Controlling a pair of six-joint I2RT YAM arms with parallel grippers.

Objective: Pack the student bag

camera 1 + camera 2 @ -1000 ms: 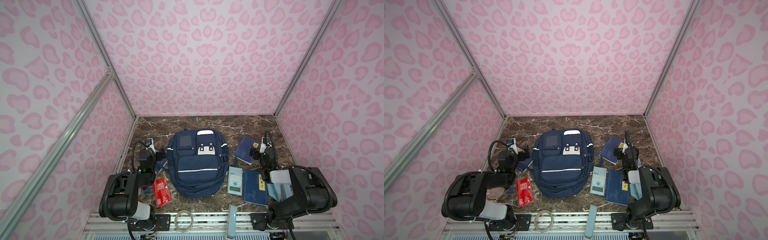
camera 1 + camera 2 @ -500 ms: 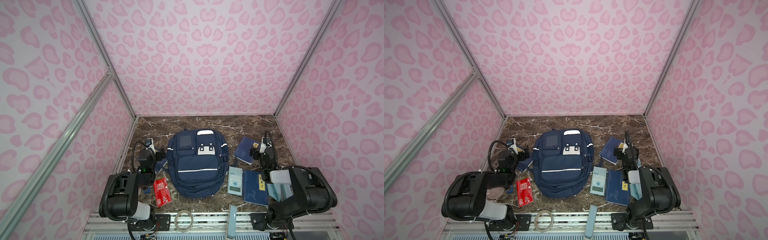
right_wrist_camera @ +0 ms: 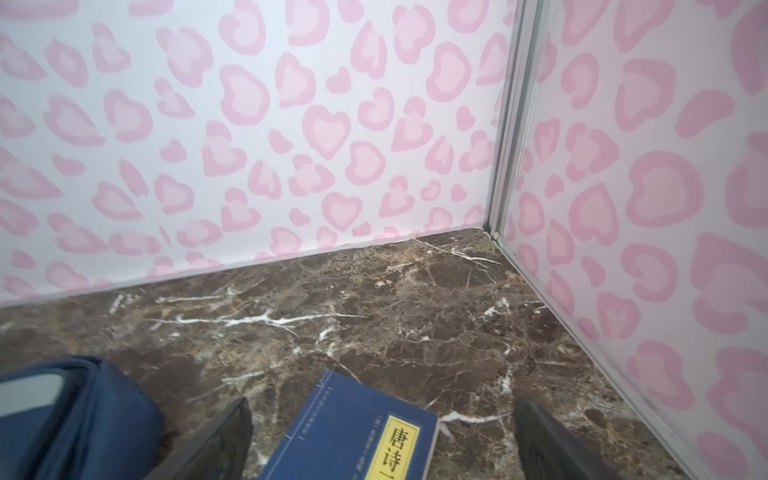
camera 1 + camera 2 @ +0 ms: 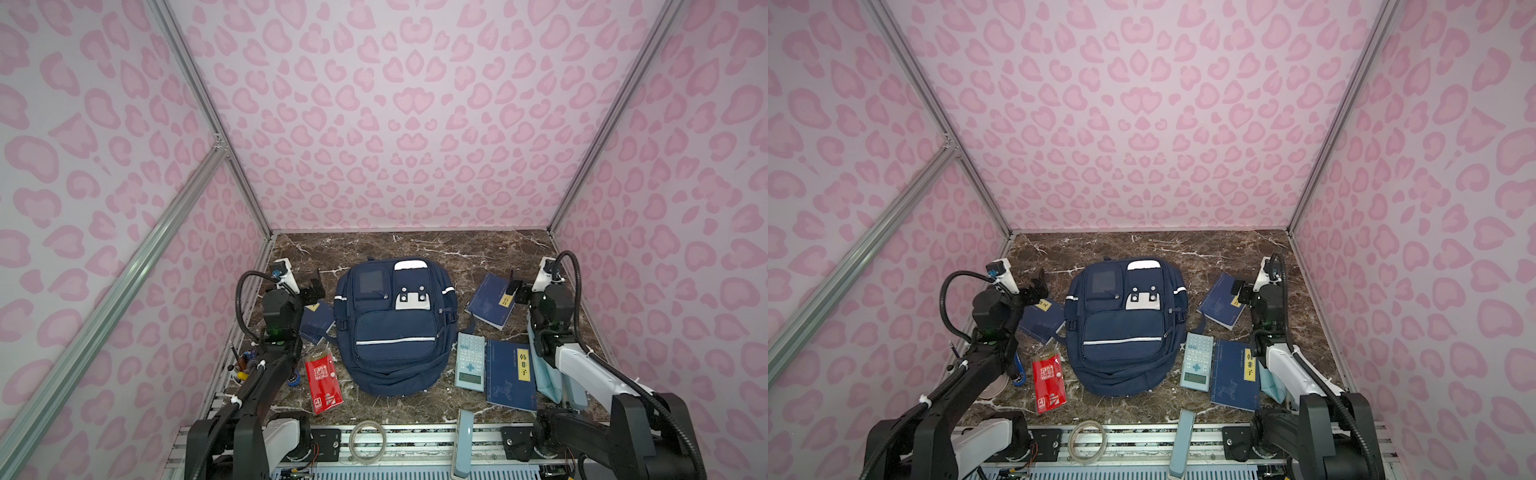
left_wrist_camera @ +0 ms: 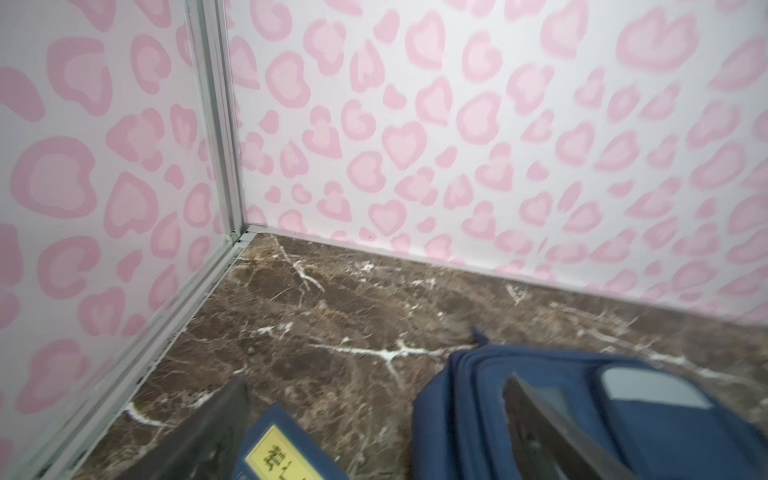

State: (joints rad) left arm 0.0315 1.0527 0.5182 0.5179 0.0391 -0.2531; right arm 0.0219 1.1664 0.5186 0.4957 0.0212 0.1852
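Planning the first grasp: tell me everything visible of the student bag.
The student bag is navy fabric with white reflective stripes, a white patch bearing two round studs, and front pockets that look zipped. It lies flat, front up, centred on the marble table, top toward the back wall. A blue book meets its left edge; nothing grips it.

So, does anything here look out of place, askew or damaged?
Nothing is spilled or damaged. Two things lie on the front rail rather than on the marble: a clear ring and a pale blue object. The far right book lies askew to the bag.
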